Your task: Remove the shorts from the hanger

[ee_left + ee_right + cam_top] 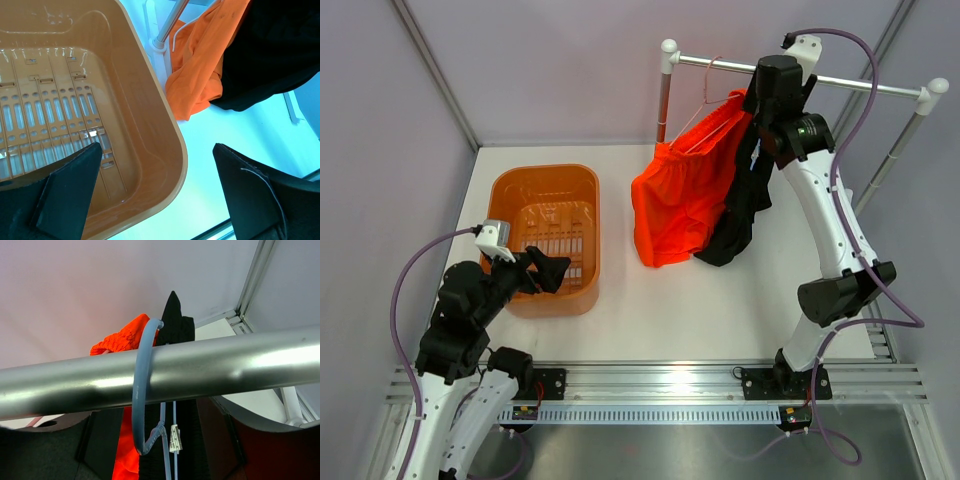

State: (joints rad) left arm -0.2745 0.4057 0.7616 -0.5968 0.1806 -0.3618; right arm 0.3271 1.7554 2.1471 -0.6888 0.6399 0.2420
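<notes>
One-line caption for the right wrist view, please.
Close-up from the right wrist: blue hanger hook looped over the metal rail, with orange shorts and black shorts hanging just behind.

The left arm at lower left and the right arm at right share white links, black joint housings, white wrist camera blocks and looping lilac cables, and the left gripper has black, wedge-shaped fingers.

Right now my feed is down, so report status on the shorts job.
Left end effector open over basket. Right end effector closing at hanger hook. Orange shorts, black shorts hang from rail.
</notes>
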